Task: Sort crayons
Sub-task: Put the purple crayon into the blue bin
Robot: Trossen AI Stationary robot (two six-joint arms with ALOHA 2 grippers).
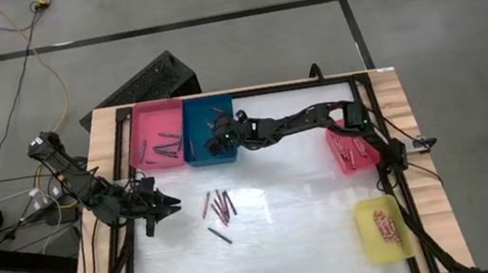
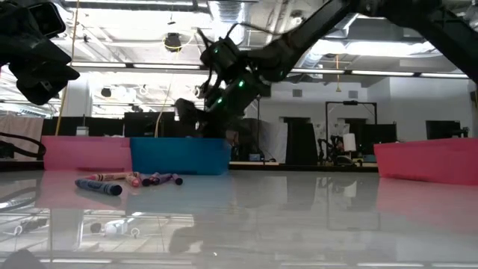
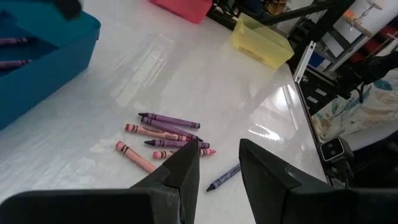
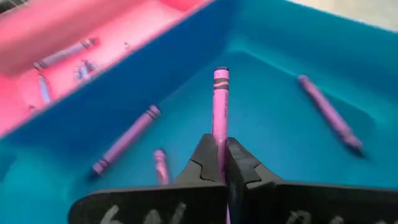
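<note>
Right gripper point(image 4: 221, 163): fingers pinched shut on a purple crayon point(image 4: 220, 106), held by its lower part with the tip pointing out ahead. It hangs over the blue tray point(image 1: 210, 139) at the far side of the counter, judged to be placed for a drop, since other purple crayons point(image 4: 125, 139) already lie on that tray's floor.

Left gripper point(image 3: 219, 167): fingers part-way open, nothing between them. It hovers at the left side of the counter, aimed toward the loose crayons point(image 1: 220, 208), probably lined up for a pick.

Loose crayons: a small cluster near the counter's middle, purple, pink and salmon sticks lying close together, some touching. One dark blue crayon point(image 3: 223, 177) lies just apart on the near side.

Pink tray point(image 1: 156, 134): touching the blue tray on its left, holding a few grey-blue crayons.

Red tray point(image 1: 353, 150): at the right edge, crayons inside.

Yellow tray point(image 1: 381, 229): near right corner, crayons inside.

Counter point(image 1: 315, 232): glossy white top in a wooden frame, reflecting the ceiling lights.

Room: grey floor crossed by dark tape lines, cables on the left, and equipment racks and ceiling lights beyond the counter.
</note>
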